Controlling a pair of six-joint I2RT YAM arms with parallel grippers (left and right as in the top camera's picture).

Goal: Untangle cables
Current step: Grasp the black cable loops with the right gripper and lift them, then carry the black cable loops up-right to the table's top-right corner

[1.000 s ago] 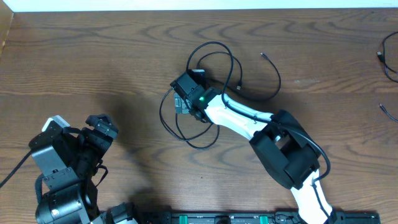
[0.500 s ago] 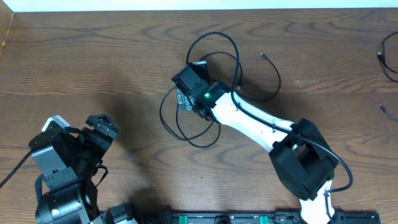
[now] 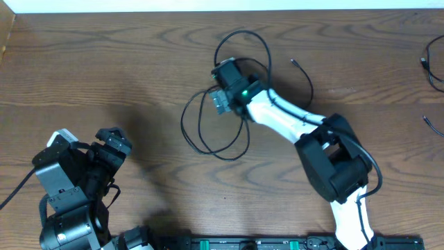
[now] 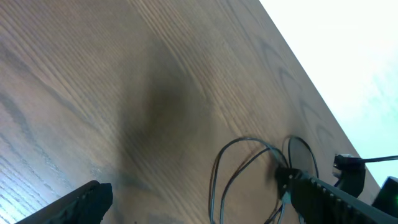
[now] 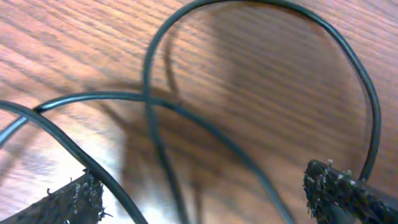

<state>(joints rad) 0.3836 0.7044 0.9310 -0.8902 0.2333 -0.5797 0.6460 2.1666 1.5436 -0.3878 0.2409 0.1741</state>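
**Right claw spread wide over the black loops**

From overhead, the cables (image 3: 183,123) lie mid-table (image 3: 104,62) as thin black cord in overlapping loops, with more cord ends (image 3: 434,69) at the far right edge. Both wrist views show the cables (image 5: 149,94) crossing flat on the wood between spread fingers (image 5: 65,202). The right claw (image 3: 221,103) stands wide apart above the loops, gripping nothing; whether it touches them I cannot tell. The left claw (image 3: 112,139), also apart and empty, sits well away at the near left
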